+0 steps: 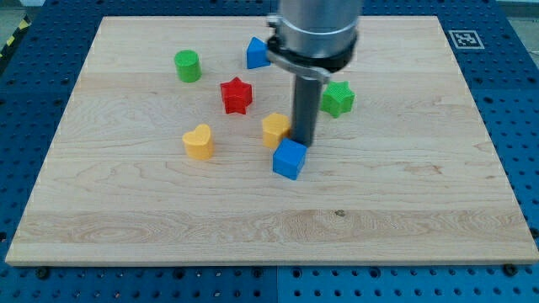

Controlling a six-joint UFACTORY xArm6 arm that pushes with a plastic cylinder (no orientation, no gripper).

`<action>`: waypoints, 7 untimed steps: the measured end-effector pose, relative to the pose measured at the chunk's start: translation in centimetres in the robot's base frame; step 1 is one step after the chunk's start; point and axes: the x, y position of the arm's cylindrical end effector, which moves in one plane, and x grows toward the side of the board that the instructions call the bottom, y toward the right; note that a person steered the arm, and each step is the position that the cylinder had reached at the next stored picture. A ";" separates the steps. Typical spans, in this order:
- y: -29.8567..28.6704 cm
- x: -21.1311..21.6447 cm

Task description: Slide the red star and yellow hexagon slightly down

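Observation:
The red star lies on the wooden board, left of centre. The yellow hexagon lies just below and to the right of it. My tip is at the right side of the yellow hexagon, touching or almost touching it, and just behind the blue cube. The rod rises from there to the arm's grey body at the view's top.
A yellow heart lies left of the hexagon. A green cylinder is at the upper left. A blue block is partly hidden behind the arm. A green star lies right of the rod.

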 end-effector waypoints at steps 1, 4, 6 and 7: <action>-2.6 -0.8; -3.0 -5.5; 0.5 -8.7; -1.4 -10.5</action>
